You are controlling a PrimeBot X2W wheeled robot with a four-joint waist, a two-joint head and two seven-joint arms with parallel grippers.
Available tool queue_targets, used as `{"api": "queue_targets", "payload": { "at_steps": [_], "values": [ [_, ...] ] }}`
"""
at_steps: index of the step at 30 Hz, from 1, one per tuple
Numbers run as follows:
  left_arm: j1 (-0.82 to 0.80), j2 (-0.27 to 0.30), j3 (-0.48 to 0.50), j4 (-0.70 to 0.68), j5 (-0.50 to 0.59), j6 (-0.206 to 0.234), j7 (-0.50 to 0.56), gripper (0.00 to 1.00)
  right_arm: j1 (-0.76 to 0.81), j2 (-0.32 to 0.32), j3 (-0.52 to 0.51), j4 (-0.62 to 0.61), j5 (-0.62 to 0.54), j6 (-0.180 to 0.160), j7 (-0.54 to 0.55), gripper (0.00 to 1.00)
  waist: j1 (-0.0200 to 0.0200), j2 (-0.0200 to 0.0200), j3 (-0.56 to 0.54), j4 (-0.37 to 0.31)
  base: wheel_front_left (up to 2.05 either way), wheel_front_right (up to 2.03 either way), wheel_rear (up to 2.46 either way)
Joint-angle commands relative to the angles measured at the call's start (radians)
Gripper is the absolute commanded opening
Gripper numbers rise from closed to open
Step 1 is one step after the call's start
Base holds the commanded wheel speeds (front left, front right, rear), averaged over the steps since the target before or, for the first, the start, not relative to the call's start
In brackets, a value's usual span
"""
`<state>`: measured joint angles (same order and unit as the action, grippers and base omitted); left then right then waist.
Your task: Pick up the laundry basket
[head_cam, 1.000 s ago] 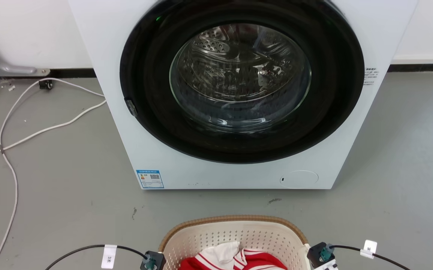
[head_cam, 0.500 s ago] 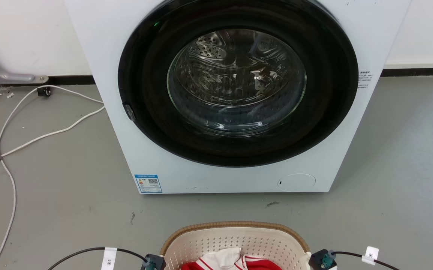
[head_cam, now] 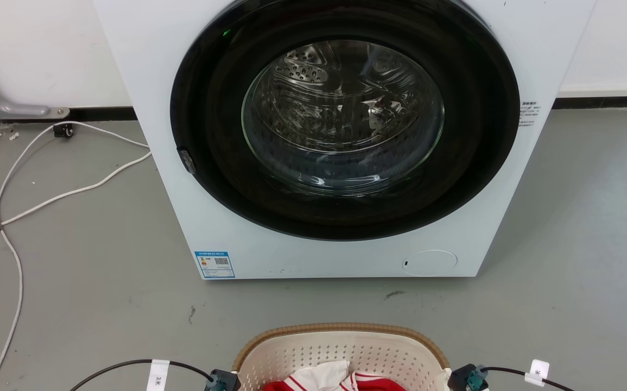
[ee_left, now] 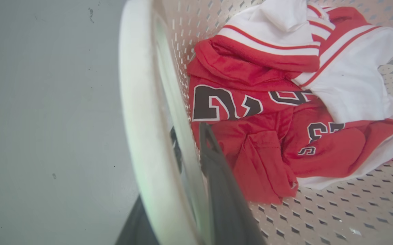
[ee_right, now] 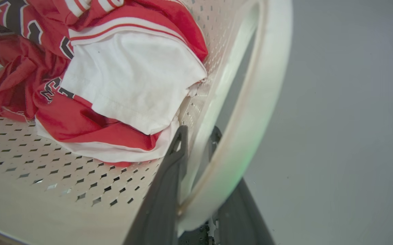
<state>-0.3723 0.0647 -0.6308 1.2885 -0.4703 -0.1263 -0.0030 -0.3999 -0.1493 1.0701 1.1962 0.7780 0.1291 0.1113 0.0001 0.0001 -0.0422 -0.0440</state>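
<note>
Jaws: each pair clamped across a side handle, one finger inside the wall, one outside.
Grippers: left gripper (ee_left: 190, 144); right gripper (ee_right: 197, 137).
Laundry basket (head_cam: 340, 347): before the washing machine (head_cam: 145, 108), on the floor (head_cam: 74, 304) or just off it, unclear.
Risk: uneven lifting tilts it; smooth handles slip; the jersey (ee_left: 250, 112) spills.

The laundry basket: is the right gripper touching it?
Touching. The right wrist view shows the right gripper pinching the laundry basket at its handle, one finger each side.
</note>
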Motion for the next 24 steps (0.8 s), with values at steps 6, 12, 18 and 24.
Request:
{"api": "queue_targets", "payload": {
  "at_steps": [6,12,18,24],
  "values": [
    [-0.008,0.014,-0.017,-0.005,-0.011,-0.006,-0.013,0.00,-0.010,-0.012,0.038,0.009,0.024,0.003,-0.004,0.00,-0.0001,-0.0001,0.001,0.002,0.00,0.00,0.00],
    [-0.009,0.015,-0.027,-0.004,-0.022,-0.006,-0.017,0.00,-0.012,-0.013,0.063,0.014,0.046,0.003,-0.008,0.00,-0.0001,-0.0001,0.002,0.003,0.00,0.00,0.00],
    [-0.010,0.014,-0.036,-0.003,-0.032,-0.006,-0.019,0.00,-0.018,-0.013,0.085,0.018,0.068,0.003,-0.011,0.00,-0.0001,-0.0001,0.004,0.006,0.00,0.00,0.00],
    [-0.009,0.015,-0.043,-0.003,-0.041,-0.006,-0.020,0.00,-0.023,-0.014,0.104,0.021,0.084,0.003,-0.013,0.00,-0.0001,-0.0001,0.004,0.006,0.00,0.00,0.00]
  ]
}}
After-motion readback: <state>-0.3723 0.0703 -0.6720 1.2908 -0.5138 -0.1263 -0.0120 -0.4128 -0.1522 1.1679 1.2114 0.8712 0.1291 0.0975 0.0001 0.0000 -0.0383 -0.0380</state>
